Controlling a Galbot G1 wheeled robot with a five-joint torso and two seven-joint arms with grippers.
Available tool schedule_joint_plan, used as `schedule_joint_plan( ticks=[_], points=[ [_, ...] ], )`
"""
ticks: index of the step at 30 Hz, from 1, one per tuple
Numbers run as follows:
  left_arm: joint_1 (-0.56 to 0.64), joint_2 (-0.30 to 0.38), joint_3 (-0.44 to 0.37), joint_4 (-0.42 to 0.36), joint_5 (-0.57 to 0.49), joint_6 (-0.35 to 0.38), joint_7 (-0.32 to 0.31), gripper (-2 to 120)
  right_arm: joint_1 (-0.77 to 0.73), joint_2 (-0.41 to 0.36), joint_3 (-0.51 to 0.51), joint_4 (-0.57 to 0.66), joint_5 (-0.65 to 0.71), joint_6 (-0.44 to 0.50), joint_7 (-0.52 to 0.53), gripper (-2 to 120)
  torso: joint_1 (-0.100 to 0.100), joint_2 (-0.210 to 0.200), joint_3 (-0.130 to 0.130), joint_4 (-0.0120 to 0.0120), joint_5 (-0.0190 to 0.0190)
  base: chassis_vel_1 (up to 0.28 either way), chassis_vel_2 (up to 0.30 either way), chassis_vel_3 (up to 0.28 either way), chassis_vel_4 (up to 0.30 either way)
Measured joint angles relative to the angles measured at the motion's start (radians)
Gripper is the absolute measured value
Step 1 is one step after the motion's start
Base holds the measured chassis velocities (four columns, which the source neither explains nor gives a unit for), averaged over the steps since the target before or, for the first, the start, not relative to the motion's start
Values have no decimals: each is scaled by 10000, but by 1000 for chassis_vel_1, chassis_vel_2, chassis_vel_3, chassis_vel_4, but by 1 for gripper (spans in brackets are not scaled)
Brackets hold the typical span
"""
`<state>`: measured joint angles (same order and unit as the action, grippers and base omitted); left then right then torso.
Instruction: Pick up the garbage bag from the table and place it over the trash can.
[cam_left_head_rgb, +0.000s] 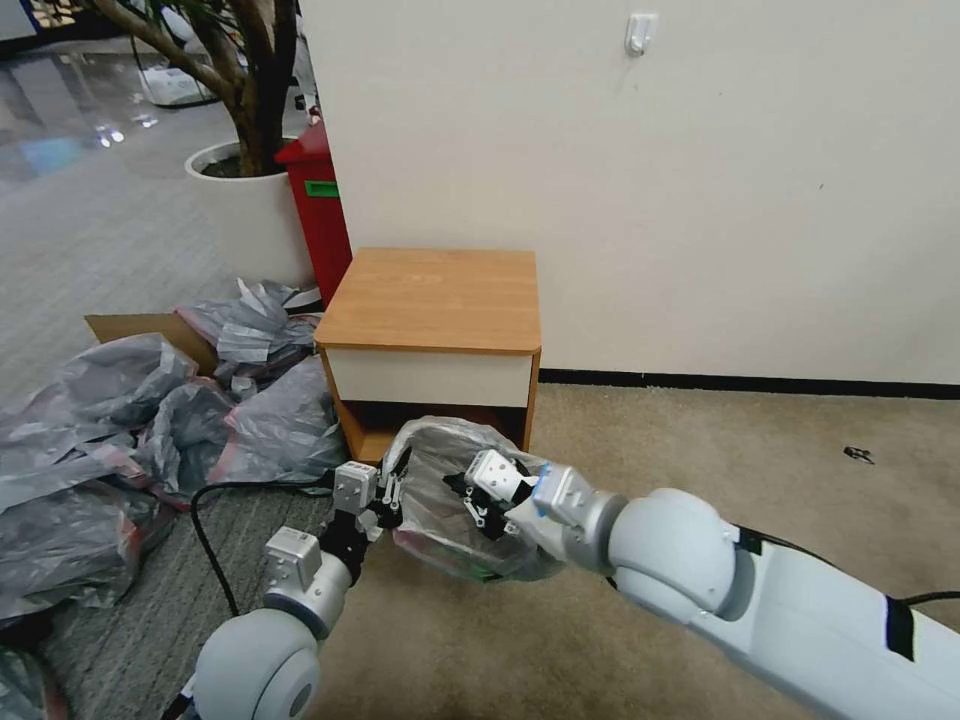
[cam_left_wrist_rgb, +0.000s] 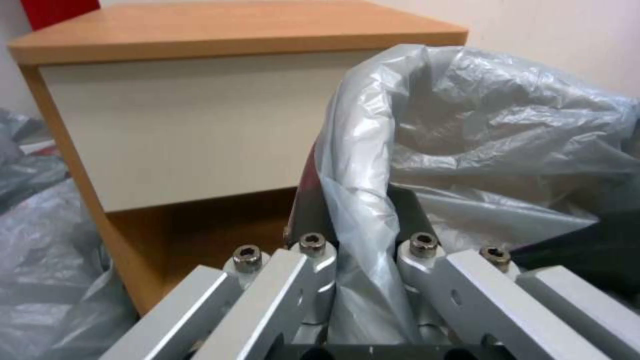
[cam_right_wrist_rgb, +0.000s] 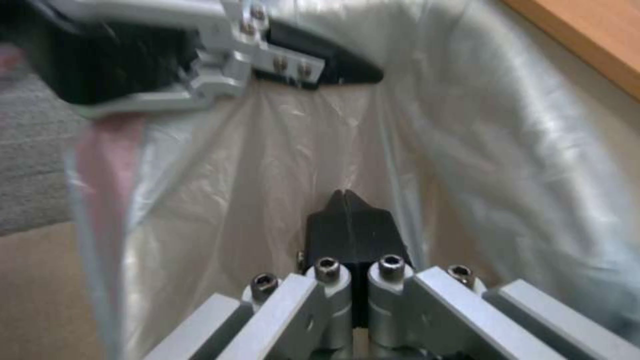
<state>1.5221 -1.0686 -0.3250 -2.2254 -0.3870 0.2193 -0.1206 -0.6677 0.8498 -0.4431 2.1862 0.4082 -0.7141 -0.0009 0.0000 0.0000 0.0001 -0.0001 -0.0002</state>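
The thin translucent grey garbage bag hangs in the air; left gripper at 9 o'clock pinches its rim and right gripper at 3 o'clock is shut and empty inside it.

Office-type lobby or test room: beige carpet, plain white wall, potted tree in white pot, red cabinet, glossy floor behind.

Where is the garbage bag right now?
In the head view, the garbage bag is held low in front of the nightstand by the left gripper, with the right gripper shut and empty inside it.
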Motion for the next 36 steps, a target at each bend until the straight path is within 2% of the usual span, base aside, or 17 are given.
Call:
schedule_joint_plan(
  ticks=[9, 24, 36],
  points=[
    [114, -97, 35, -264, 232, -53, 96, 7, 175, 463, -445, -740, -443, 18, 292, 0, 0, 0, 0, 1, 2, 0, 0, 0, 0],
    [13, -12, 224, -453, 819, -215, 372, 7, 466, 634, -758, -1706, -502, 47, 498, 0, 0, 0, -1, 0, 2, 0, 0, 0, 0],
    [-62, -56, 354, -437, 1104, -216, 480, 7, 764, 543, -1094, -1812, -426, 51, 735, 0, 0, 0, -1, 0, 1, 0, 0, 0, 0]
  ],
)
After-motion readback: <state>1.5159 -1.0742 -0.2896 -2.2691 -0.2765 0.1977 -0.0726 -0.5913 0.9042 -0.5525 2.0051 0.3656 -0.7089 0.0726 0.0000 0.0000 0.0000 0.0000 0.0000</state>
